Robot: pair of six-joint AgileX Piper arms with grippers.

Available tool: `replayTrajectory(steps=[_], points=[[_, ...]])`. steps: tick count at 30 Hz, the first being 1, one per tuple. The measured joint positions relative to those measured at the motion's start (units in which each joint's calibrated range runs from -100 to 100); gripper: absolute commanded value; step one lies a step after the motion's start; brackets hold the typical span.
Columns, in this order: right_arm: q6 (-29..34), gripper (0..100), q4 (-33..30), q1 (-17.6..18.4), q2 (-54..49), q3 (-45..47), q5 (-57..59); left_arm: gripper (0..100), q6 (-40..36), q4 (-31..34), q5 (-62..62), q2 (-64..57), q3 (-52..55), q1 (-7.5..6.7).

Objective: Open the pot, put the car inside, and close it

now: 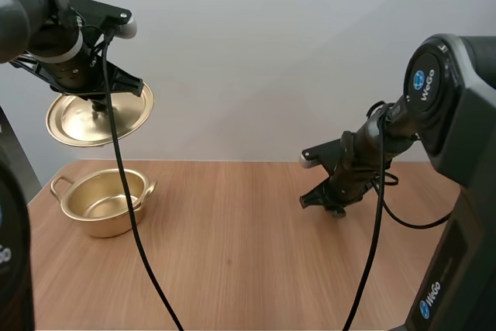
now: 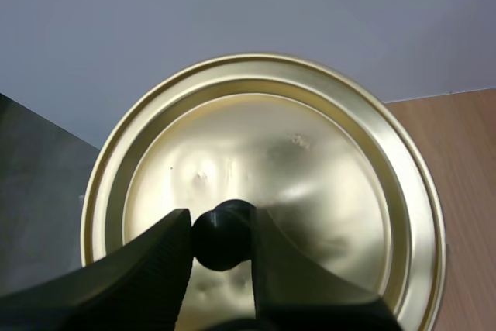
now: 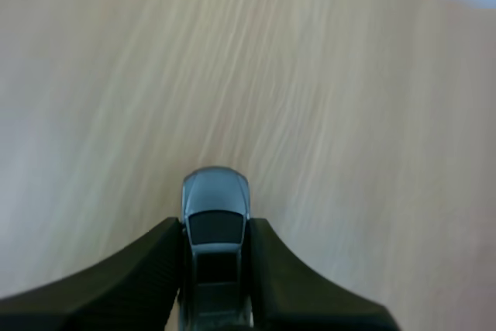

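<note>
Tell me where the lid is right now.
The lid hangs in the air at the high view's left, pinched by its black knob in the left claw, above the open pot on the table.

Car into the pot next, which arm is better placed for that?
Right. The right gripper is shut on the car, while the left gripper holds the lid up by its knob, leaving the pot open.
</note>
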Motion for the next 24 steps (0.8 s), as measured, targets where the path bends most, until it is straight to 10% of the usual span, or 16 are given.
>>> replayTrajectory(steps=[17,24], points=[[-10.92,0,13.88,17.58,-6.8,-13.97,1.51,0,-3.1,-10.86,-6.01,-19.82,0.0,0.16],[-10.92,0,14.16,25.44,-0.28,-20.1,-1.74,0,-4.32,-10.55,-3.33,-23.14,0.0,4.02]])
